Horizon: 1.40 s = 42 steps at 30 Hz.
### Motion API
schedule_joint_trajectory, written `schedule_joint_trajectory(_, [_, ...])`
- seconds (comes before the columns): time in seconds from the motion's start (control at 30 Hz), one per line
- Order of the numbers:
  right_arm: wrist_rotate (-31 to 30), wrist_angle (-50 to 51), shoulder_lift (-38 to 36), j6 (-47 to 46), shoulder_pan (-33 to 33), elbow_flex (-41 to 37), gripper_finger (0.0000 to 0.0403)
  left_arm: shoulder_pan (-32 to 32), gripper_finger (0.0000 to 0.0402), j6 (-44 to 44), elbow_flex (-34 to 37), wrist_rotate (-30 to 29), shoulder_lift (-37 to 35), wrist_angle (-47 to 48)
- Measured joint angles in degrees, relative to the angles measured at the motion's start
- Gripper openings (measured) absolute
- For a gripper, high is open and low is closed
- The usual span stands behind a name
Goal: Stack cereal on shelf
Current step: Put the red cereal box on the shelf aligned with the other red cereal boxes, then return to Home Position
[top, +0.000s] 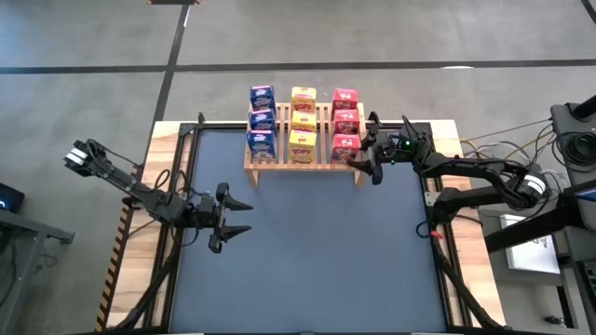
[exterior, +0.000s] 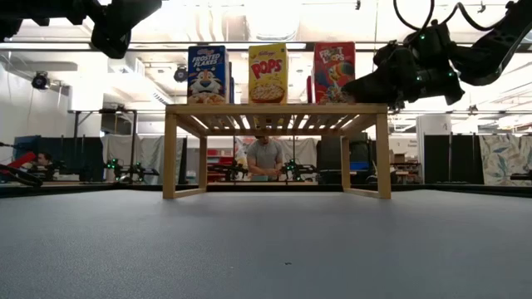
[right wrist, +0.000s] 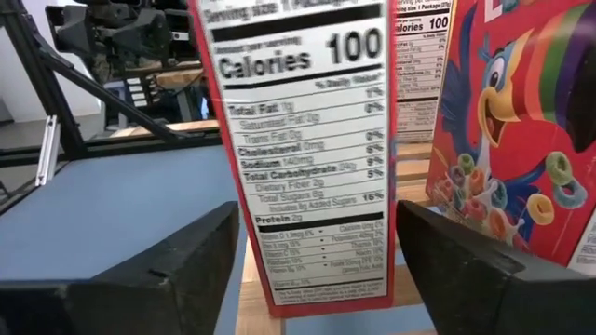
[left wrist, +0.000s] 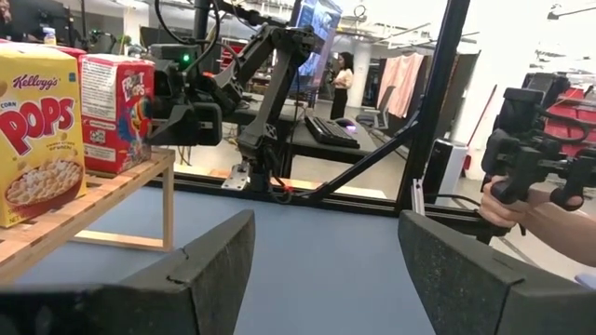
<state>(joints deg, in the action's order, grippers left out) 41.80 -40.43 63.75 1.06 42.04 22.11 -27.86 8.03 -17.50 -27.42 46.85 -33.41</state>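
- Nine cereal boxes (top: 302, 122) stand on the shelf (top: 253, 165) at the desk's (top: 307, 251) twelve o'clock edge.
- Our right gripper (right wrist: 312, 256), fingers spread, straddles the front red box (right wrist: 303, 149); light, crushable cardboard, best held across its narrow sides.
- Our left gripper (top: 239, 217) waits at eight o'clock, fingers spread.

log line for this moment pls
boxes: all on shelf | right gripper: open, at front red box | left gripper: open, idle

Two matte black jointed arms, green lights glowing on the right hand (top: 364, 158).
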Motion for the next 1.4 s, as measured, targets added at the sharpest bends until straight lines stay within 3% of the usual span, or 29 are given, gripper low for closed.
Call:
schedule_joint_trajectory(0.23, [-1.00,5.74,-3.09,1.88,0.00,-0.02,0.0299,0.00,0.0248,0.46,0.00,0.00,0.00,0.00])
schedule_joint_trajectory(0.67, [-4.62,22.08,-16.32,5.94,0.00,-0.04,0.0291,0.00,0.0248,-1.12,-0.02,-0.32,-0.07,-0.59])
schedule_joint_trajectory(0.9, [-9.78,30.99,-23.85,6.99,0.00,-0.04,0.0288,0.00,0.0248,-4.42,-1.99,-0.42,-0.43,-0.62])
schedule_joint_trajectory(1.03, [-13.81,34.93,-28.53,6.56,0.00,-0.04,0.0274,0.00,0.0248,-8.95,-4.50,-0.46,-3.11,1.84])
schedule_joint_trajectory(1.2, [-16.50,39.00,-35.01,7.03,0.00,-0.05,0.0241,0.17,0.0248,-10.93,-7.11,-0.64,-9.59,11.70])
schedule_joint_trajectory(1.4, [-18.64,39.84,-42.89,5.55,-0.02,-1.58,0.0190,0.22,0.0248,-13.04,-4.38,-2.82,-18.67,15.01])
